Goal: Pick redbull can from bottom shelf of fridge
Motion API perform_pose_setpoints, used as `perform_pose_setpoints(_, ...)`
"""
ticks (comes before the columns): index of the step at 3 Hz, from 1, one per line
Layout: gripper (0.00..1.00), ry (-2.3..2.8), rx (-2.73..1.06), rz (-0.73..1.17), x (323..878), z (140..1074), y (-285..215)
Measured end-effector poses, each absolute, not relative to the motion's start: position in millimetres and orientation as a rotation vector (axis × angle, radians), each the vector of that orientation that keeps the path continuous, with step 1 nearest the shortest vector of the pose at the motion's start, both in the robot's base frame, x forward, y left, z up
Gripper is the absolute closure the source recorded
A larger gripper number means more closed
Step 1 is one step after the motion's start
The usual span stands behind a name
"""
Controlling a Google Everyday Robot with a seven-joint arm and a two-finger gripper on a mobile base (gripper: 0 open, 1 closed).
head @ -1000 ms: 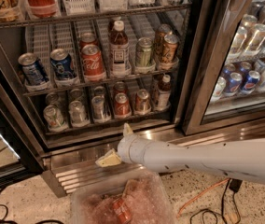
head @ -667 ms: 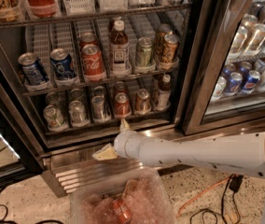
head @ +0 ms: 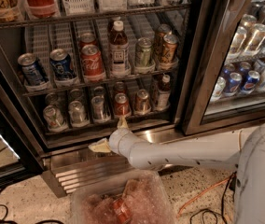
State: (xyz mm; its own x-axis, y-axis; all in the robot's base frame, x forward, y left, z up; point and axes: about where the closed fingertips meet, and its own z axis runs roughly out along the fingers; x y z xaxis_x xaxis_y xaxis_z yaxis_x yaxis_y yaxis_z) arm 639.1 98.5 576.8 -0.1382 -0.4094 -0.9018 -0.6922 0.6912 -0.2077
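Observation:
The fridge [head: 194,73] stands open, with a ribbed steel base. Its bottom shelf [head: 105,123] holds a row of cans and one bottle [head: 163,91]. The redbull can [head: 97,108] is slim, silver and blue, third from the left, between a wider silver can [head: 76,112] and a red cola can [head: 122,105]. My gripper [head: 110,134] is open and empty. It hangs just below the shelf's front edge, under the cola can and a little right of the redbull can. One fingertip [head: 122,122] points up at the shelf edge, the other points left.
The rack above [head: 72,87] holds blue cans, a red cola can and a bottle. The neighbouring glass-door section [head: 244,55] with Pepsi cans is at the right. A clear bin [head: 123,202] with red items sits on the floor below my arm. Cables lie on the floor.
My gripper has shifted slightly left, closer to the bottom shelf's front edge. The cans have not moved.

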Motion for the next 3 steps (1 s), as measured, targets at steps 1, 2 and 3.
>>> perform_pose_setpoints(1,0.0,1.765,-0.881,0.31,639,577,99)
perform_pose_setpoints(2,0.0,1.735,-0.865,0.331,644,582,104)
perform_pose_setpoints(3,0.0,1.705,-0.843,0.349,652,586,112)
